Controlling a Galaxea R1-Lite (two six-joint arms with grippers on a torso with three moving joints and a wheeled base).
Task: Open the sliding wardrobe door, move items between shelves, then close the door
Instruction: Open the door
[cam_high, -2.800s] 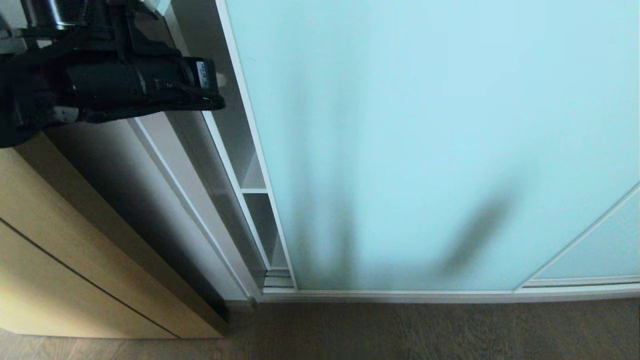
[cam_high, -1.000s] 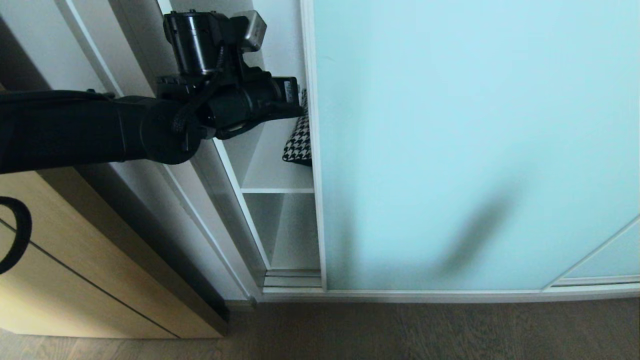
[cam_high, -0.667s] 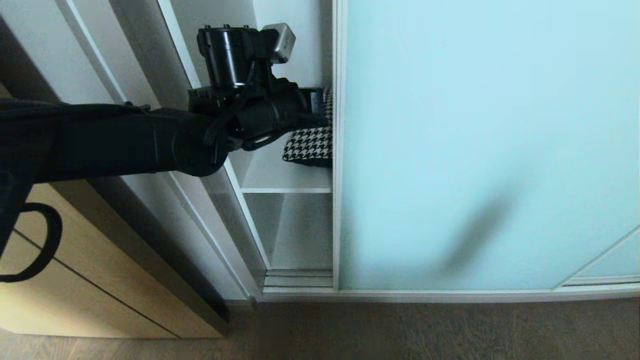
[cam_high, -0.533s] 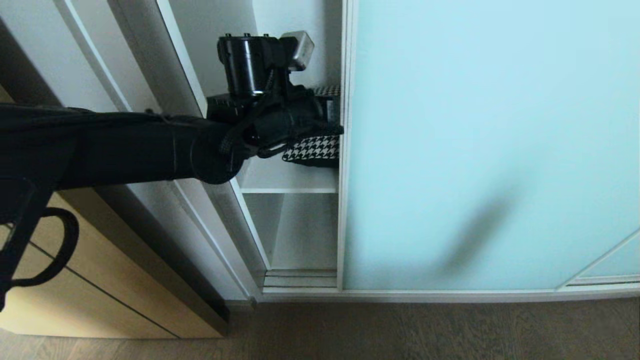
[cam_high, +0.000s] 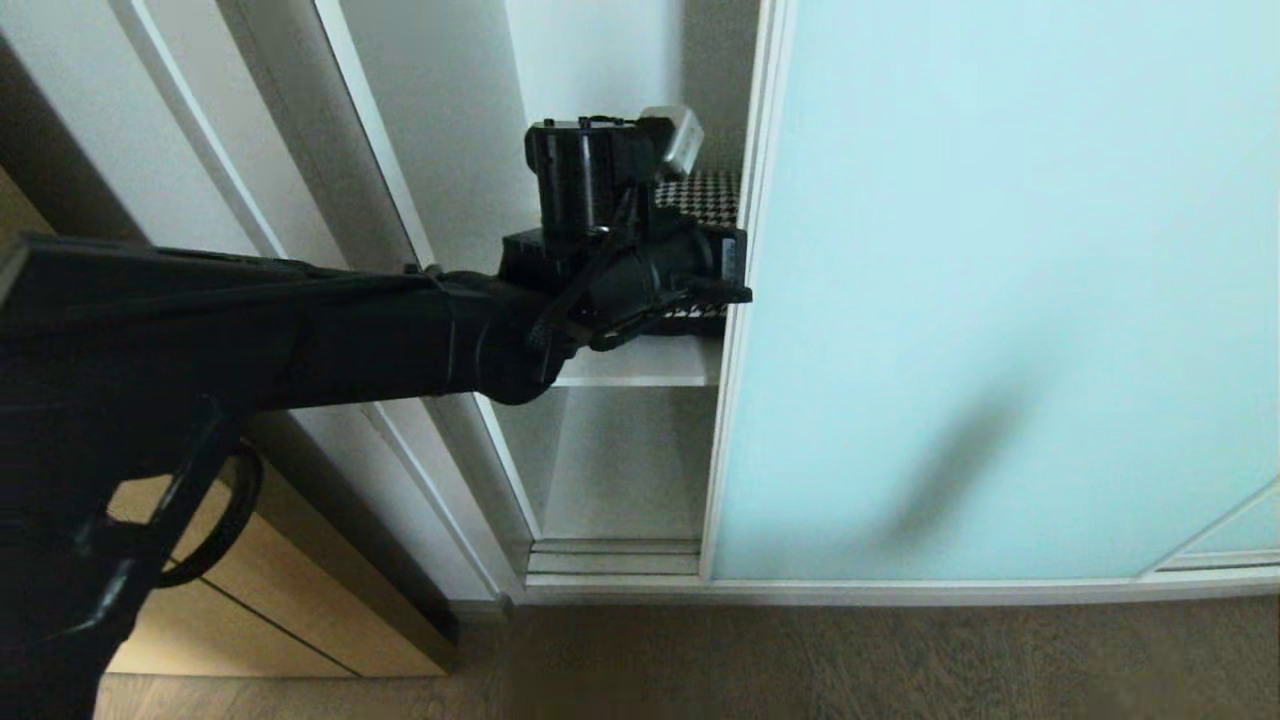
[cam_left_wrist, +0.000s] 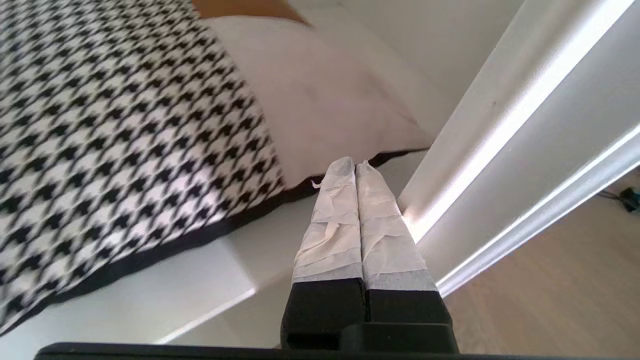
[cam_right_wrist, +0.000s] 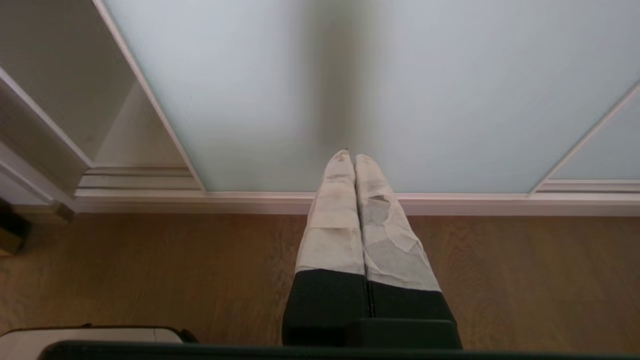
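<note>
The sliding wardrobe door (cam_high: 1000, 250), frosted aqua glass in a thin white frame, stands partly open. My left gripper (cam_high: 745, 293) is shut and empty, its taped tips against the door's left frame edge (cam_left_wrist: 505, 115) at upper-shelf height. Just behind it a houndstooth and cream cushion (cam_high: 705, 188) lies on the white shelf (cam_high: 640, 375). In the left wrist view the gripper (cam_left_wrist: 355, 162) points at the cushion's dark-edged corner (cam_left_wrist: 125, 125) above the shelf board (cam_left_wrist: 165, 290). My right gripper (cam_right_wrist: 352, 156) is shut and empty, high above the floor in front of the door glass (cam_right_wrist: 400, 75).
A white wardrobe side wall (cam_high: 420, 150) and a light wooden cabinet front (cam_high: 250, 610) flank the opening on the left. Below the shelf is a bare lower compartment (cam_high: 620, 470) with the bottom track (cam_high: 610, 560). Wooden floor (cam_high: 800, 660) runs along the front. A second glass panel (cam_high: 1240, 525) sits lower right.
The door has slid steadily to the right with my left gripper at its edge. The opening has widened, showing the cushion and more of the shelves. The right arm has not moved.
</note>
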